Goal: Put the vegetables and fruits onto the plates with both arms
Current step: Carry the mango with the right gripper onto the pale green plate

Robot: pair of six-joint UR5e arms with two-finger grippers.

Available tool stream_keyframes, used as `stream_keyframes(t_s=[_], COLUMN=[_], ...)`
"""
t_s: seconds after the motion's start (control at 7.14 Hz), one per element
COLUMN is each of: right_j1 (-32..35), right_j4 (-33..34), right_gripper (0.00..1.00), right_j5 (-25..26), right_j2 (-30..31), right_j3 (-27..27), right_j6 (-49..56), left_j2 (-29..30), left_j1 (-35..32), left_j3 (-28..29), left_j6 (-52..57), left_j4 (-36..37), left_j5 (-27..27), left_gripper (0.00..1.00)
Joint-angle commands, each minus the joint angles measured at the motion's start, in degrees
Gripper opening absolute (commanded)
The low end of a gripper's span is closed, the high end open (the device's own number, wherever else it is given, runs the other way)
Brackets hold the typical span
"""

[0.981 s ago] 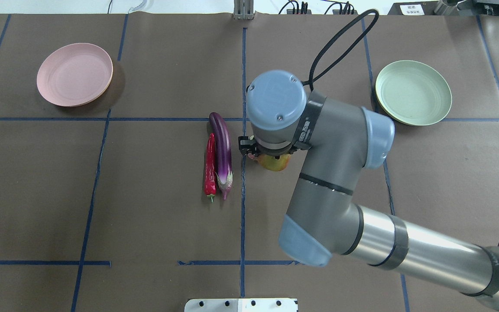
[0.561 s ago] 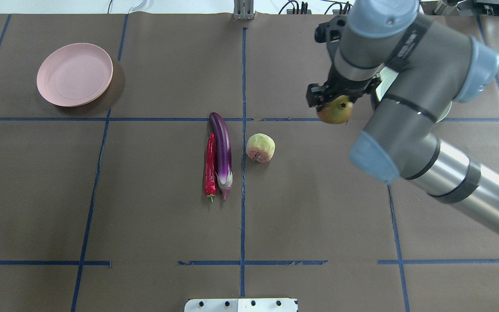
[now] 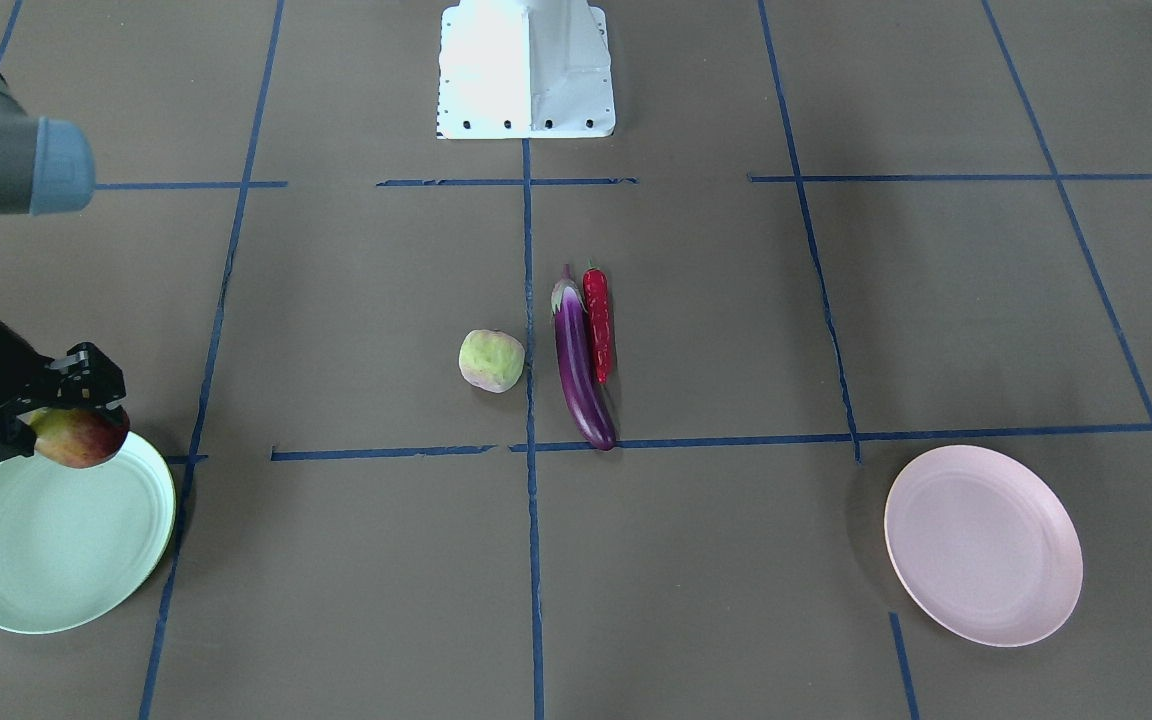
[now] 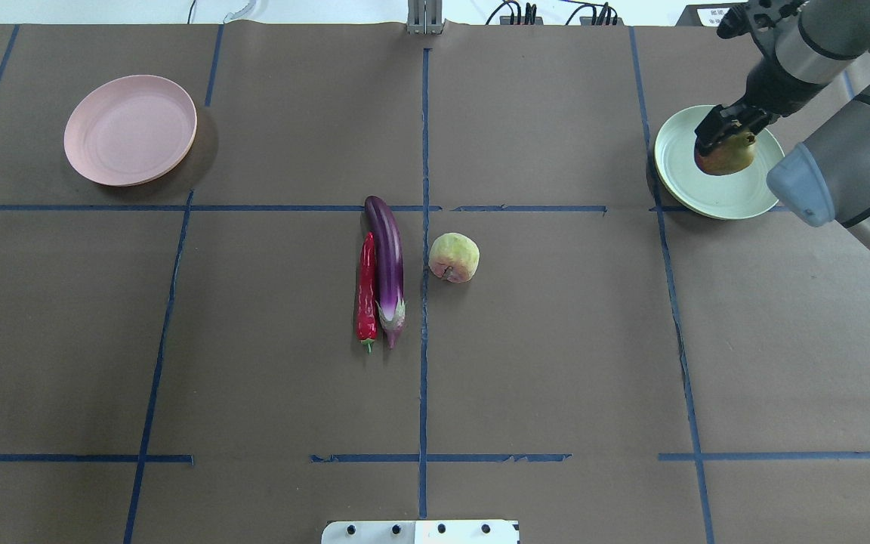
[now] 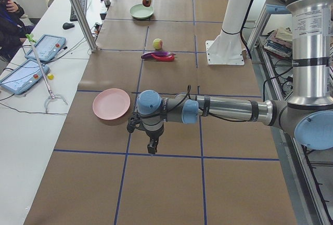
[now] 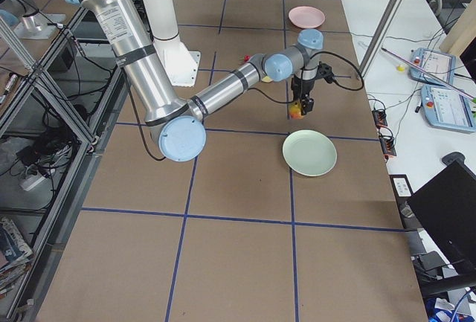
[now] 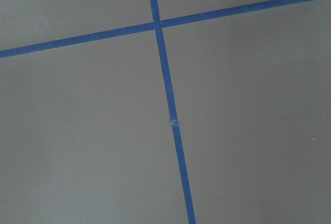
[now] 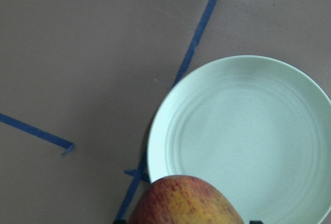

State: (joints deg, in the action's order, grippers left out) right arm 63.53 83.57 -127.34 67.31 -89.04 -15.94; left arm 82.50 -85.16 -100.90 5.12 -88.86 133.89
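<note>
My right gripper [image 4: 723,145] is shut on the red-and-yellow pomegranate [image 4: 726,157] and holds it above the near-inner edge of the mint green plate [image 4: 707,193]. The right wrist view shows the pomegranate [image 8: 186,203] over the plate's rim [image 8: 243,131]. The purple eggplant [image 4: 389,261] and red chili [image 4: 366,291] lie side by side at the table's centre. The bumpy pale-green fruit [image 4: 454,258] lies just right of them. The pink plate [image 4: 130,130] is empty at the far left. My left gripper [image 5: 152,147] shows only in the exterior left view, near the pink plate [image 5: 111,104]; it is open.
The white base block [image 3: 526,65] stands at the robot's side of the table. Blue tape lines cross the brown table cover. The left wrist view shows only bare cover and tape. Tablets and an operator are on the side bench [image 5: 31,64].
My right arm lifted the pomegranate from the table's centre and carried it far right to over the mint plate. That uncovered the bumpy fruit. Vegetables and plates have not moved.
</note>
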Motion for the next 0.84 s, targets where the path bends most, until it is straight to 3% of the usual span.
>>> stream_keyframes(t_s=[0.0, 0.14, 0.28, 0.42, 0.7], right_j1=[1.16, 0.98, 0.81, 0.46, 0.11], right_j4=[-15.13, -17.81, -17.83, -18.09, -17.49], right_gripper=[0.06, 0.24, 0.71, 1.00, 1.00], right_j5=[-1.51, -1.43, -1.42, -1.34, -1.60], right_j2=[2.12, 1.69, 1.51, 1.60, -0.76], right_j3=[12.77, 15.10, 15.21, 15.12, 12.85], right_j6=[1.53, 1.00, 0.04, -0.84, -5.30], left_j2=[-0.06, -0.06, -0.06, -0.06, -0.06], left_j1=[0.00, 0.00, 0.00, 0.00, 0.00], left_j3=[0.00, -0.09, -0.09, -0.17, -0.35], left_j6=[-0.02, -0.02, -0.02, -0.02, 0.07], left_j4=[-0.09, -0.09, -0.09, -0.17, -0.17], left_j5=[0.06, 0.06, 0.06, 0.06, 0.06], left_gripper=[1.00, 1.00, 1.00, 1.00, 1.00])
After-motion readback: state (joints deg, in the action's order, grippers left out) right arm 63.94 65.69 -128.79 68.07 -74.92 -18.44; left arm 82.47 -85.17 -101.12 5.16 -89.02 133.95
